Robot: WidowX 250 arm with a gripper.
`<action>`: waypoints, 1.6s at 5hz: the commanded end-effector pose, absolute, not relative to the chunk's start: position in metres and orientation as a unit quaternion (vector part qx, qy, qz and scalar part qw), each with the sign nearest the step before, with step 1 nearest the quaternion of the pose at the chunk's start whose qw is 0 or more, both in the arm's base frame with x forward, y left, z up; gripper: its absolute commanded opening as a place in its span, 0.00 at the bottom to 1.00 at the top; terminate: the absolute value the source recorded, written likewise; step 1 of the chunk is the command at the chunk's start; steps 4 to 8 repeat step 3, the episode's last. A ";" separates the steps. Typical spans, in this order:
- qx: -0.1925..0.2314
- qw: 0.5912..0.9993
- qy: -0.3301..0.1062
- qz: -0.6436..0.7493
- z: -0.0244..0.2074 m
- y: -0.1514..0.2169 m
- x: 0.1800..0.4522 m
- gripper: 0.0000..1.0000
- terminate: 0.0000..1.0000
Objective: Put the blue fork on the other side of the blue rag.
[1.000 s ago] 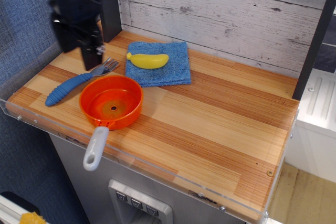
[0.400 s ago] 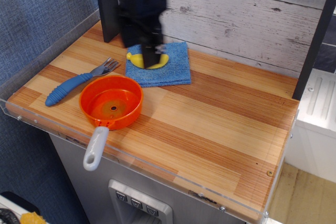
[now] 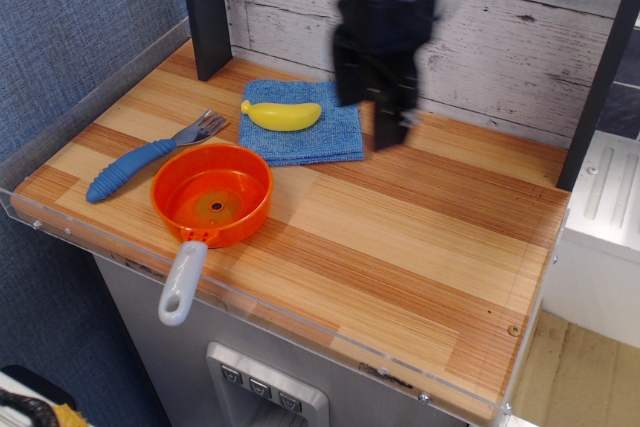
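Since a second ago the gripper has swung from above the blue fork, across the blue rag, to hang over the rag's right edge near the plank wall. It carried nothing with it. The fork lies where it was, on the left of the tabletop, handle toward the front-left corner, tines pointing at the rag, just beside the rim of the orange pan.

My fingers look parted with nothing between them, though the motion blur means I am only fairly sure of the gap.

So the task is not begun in any real sense: the fork is on its starting side, and I am parked over the drop zone empty.

Risks I see from here:
1. Travelling back low would drag the fingers across the rag, bunching it and rolling the yellow toy banana off.
2. The fork's tines sit close to the pan, so a sloppy descent could knock the pan, or pin the tines against it and spin the fork.
3. The ribbed handle is chunky and rounded; a grasp off its middle could let it pivot or slip out mid-carry, probably landing on the rag or the banana.
4. On the far side, the wall leaves limited room for the release.
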State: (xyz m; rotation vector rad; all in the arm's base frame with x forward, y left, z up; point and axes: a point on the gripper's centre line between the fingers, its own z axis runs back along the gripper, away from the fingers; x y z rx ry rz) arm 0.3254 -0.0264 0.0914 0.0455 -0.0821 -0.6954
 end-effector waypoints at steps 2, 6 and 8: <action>0.006 0.885 -0.048 -0.464 0.097 -0.134 0.284 1.00 0.00; 0.002 0.877 -0.056 -0.477 0.094 -0.141 0.278 1.00 1.00; 0.002 0.877 -0.056 -0.477 0.094 -0.141 0.278 1.00 1.00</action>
